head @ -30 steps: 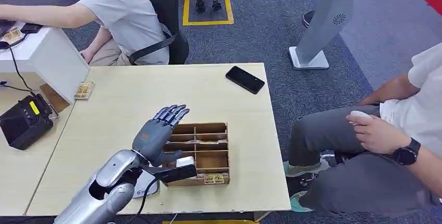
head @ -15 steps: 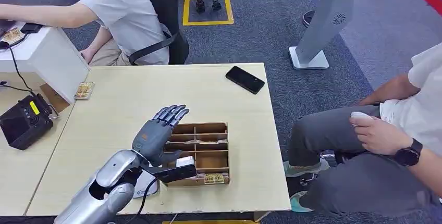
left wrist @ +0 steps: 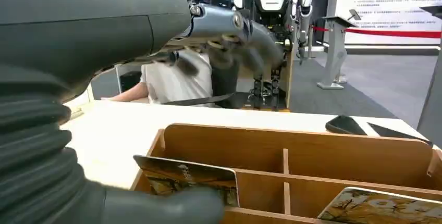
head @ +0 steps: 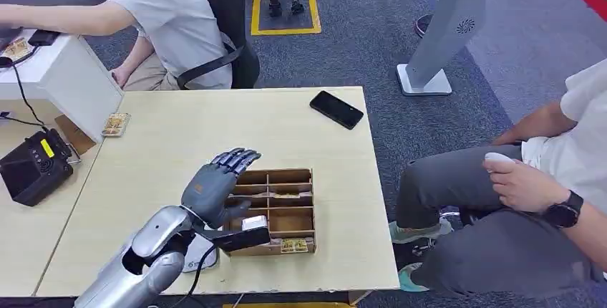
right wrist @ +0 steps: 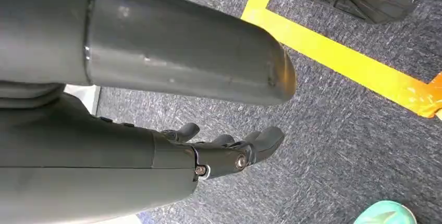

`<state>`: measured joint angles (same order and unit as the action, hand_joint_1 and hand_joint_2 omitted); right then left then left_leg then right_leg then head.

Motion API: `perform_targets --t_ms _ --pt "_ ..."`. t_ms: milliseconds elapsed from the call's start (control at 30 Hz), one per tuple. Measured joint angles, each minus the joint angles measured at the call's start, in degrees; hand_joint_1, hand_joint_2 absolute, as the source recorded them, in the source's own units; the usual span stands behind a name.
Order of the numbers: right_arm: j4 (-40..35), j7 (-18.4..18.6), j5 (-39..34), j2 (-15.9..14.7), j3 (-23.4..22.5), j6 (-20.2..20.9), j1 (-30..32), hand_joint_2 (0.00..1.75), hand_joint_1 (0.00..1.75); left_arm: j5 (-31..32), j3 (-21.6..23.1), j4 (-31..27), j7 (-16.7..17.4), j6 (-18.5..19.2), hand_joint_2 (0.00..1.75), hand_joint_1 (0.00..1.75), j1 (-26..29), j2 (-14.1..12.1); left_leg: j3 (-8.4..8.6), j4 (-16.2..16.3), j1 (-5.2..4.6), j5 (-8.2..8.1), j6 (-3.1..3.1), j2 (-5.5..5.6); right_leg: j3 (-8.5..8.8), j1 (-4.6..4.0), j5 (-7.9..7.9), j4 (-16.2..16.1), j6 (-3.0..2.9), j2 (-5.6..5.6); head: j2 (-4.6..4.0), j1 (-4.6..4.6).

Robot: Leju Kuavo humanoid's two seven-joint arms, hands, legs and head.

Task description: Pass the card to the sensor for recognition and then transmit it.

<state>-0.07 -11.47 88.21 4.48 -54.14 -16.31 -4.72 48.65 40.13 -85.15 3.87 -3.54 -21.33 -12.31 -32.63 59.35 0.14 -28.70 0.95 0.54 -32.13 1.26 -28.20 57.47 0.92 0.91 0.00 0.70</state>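
Right, left robot hand [head: 215,185] hovers at the far-left part of the wooden divider box [head: 300,179], fingers spread and extended over the box's left edge, holding nothing. Nearest in the box — a card [left wrist: 188,178] standing tilted in a left compartment just under the hand, thumb close beside it; from the wrist view I cannot tell if the thumb touches it. Another patterned card [head: 294,245] lies in the box's near-front slot, right of the hand. Box sits on the bench [head: 172,150], toward its near-right side. Right robot hand [right wrist: 229,151] hangs over grey carpet, fingers loosely apart, empty.

Farther from the box: a card [head: 115,123] lies at the bench's far-left edge, a black phone [head: 336,109] at the far-right corner. Left of the bench — a black sensor device [head: 32,167] on the neighbouring desk. A person sits right of the box, another beyond the bench's far edge.
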Motion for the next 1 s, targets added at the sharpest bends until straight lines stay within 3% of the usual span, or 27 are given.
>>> perform_targets --t_ms 67,233,567,1000 --pt "0.0 0.0 0.0 0.0 0.0 0.02 0.0 0.0 0.0 0.11 0.0 0.0 0.0 0.0 1.75 1.75 -0.02 -0.04 0.0 0.0 0.0 0.0 0.0 0.0 0.0 0.0 0.0 0.0 0.0 0.0 0.0 0.0" --pt "0.0 -0.06 0.02 0.0 -0.09 0.02 -0.06 0.0 0.0 0.11 -0.02 0.0 0.0 0.0 1.75 1.64 -0.07 -0.09 0.0 0.0 0.0 0.0 0.0 0.0 0.0 0.0 0.0 0.0 0.0 0.0 0.0 0.0" --pt "0.0 -0.94 0.0 0.0 -0.7 0.37 -0.37 0.0 0.0 -0.07 -0.02 0.0 -0.39 0.07 1.75 1.71 -0.09 -0.41 0.0 0.0 0.0 0.0 0.0 0.0 0.0 0.0 0.0 0.0 0.0 0.0 0.0 0.0" --pt "0.0 -1.22 0.0 0.0 -1.05 0.37 -0.41 0.0 0.0 -0.07 -0.02 0.0 -0.48 0.09 1.75 1.66 -0.09 -0.5 0.0 0.0 0.0 0.0 0.0 0.0 0.0 0.0 0.0 0.0 0.0 0.0 0.0 0.0"
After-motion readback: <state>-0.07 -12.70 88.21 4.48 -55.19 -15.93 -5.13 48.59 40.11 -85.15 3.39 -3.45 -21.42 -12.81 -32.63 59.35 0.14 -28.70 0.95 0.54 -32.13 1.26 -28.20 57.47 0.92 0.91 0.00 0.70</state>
